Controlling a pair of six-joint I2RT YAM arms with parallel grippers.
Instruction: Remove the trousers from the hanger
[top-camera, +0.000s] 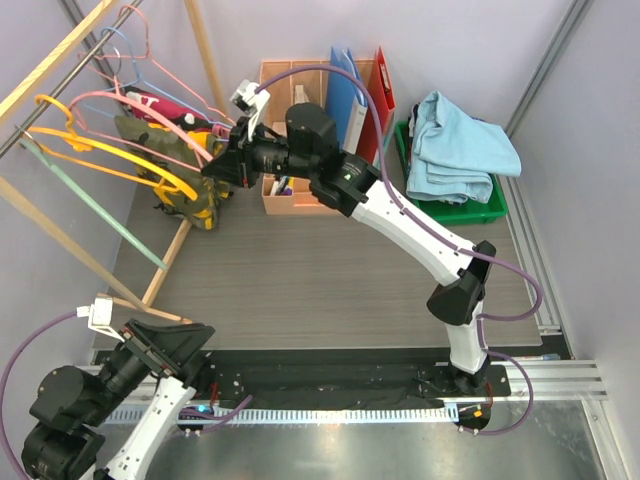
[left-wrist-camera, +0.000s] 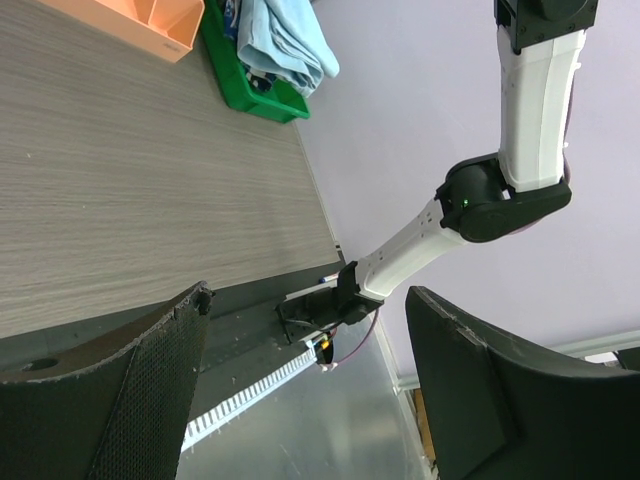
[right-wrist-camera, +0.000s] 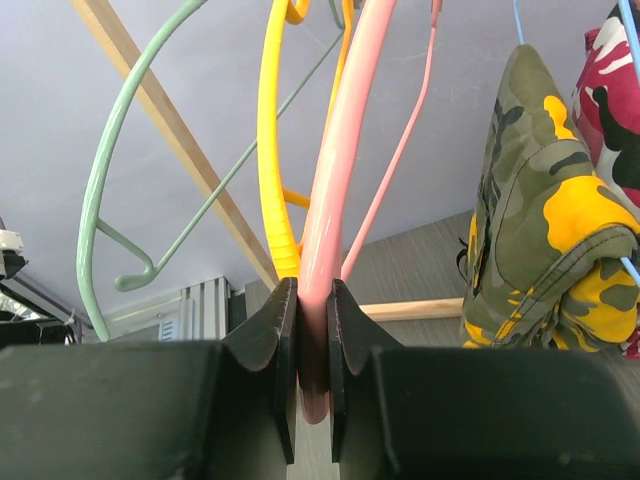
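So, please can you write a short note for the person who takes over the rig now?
Left end effector: open, empty, folded back at the near edge.
Right end effector: shut on the pink hanger at the rack.
Done: light blue trousers lie in the green bin.
Left: yellow-olive camouflage trousers and pink camouflage trousers hang on the rack and have to be removed.

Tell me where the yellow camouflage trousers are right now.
In the top view the yellow camouflage trousers hang at far left, just left of the wooden organizer box and beside the pink camouflage pair.
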